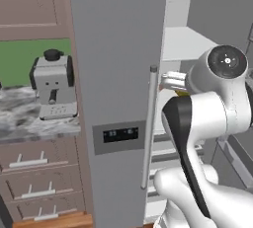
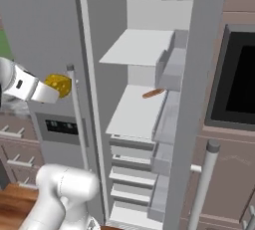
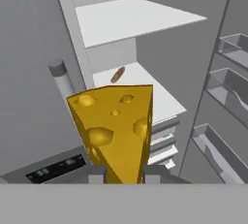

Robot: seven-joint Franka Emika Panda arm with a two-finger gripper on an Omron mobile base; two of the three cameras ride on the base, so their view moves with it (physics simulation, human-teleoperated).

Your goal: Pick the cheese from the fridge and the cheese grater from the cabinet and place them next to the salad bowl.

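Observation:
A yellow-orange wedge of cheese with holes sits between my gripper's fingers, which are shut on it. From the right base view, the cheese hangs in front of the fridge's closed left door, beside its silver bar handle. The left base view shows the gripper just right of that handle, with a sliver of cheese below it. The fridge stands open on the right, its white shelves bare of cheese. The cheese grater and the salad bowl are out of view.
A small brown sausage-like item lies on the middle fridge shelf. The open door with its bins stands to the right. A grey coffee machine sits on the marble counter, left of the fridge, above drawers. A dark oven is at the far right.

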